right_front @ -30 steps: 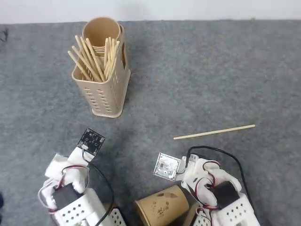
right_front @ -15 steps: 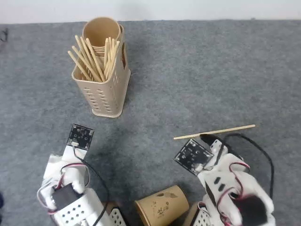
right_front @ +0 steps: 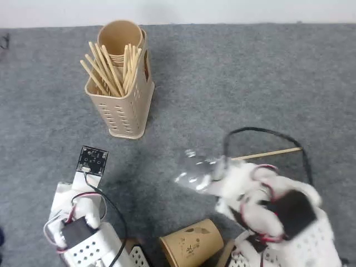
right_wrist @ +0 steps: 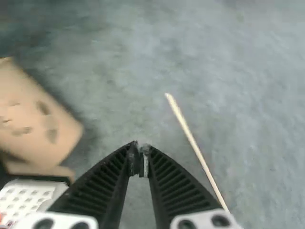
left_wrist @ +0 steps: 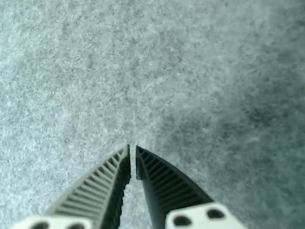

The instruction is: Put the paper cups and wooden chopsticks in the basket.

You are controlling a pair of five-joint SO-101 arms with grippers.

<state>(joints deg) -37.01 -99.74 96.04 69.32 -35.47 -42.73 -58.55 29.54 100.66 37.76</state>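
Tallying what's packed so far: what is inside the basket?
Inside the basket stand nested paper cups at the far end, with a bundle of wooden chopsticks leaning beside them. The basket's wall hides their lower parts, so the cup count is unclear.

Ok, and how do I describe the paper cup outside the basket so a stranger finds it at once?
On the grey mat, look at the near edge, between the left arm and the right arm. A brown paper cup lies there on its side, alone, dark marks on its wall; the other cups stand stacked inside the beige basket.
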